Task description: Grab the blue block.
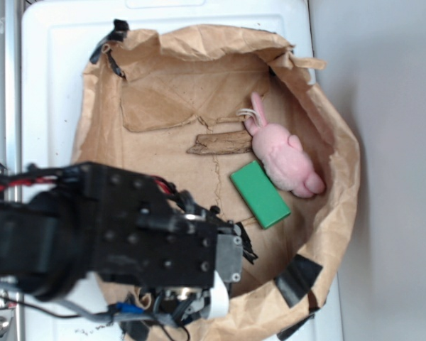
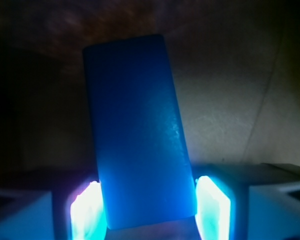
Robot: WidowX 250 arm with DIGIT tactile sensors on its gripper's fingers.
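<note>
From outside we see a white surface (image 1: 57, 85) carrying a crumpled brown paper bag (image 1: 326, 227); inside lie a green block (image 1: 260, 193), a pink plush bunny (image 1: 287, 158) and a wood scrap (image 1: 220, 143). The black arm (image 1: 113, 234) reaches in from 9 o'clock, hiding its gripper. At the wrist, the smooth blue block (image 2: 137, 135) stands between the glowing fingers (image 2: 212, 210), gripper (image 2: 147, 212) grasping it at 6 o'clock.

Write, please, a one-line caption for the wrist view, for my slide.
Wrist view: the blue block stands between the glowing fingers of the end effector.
</note>
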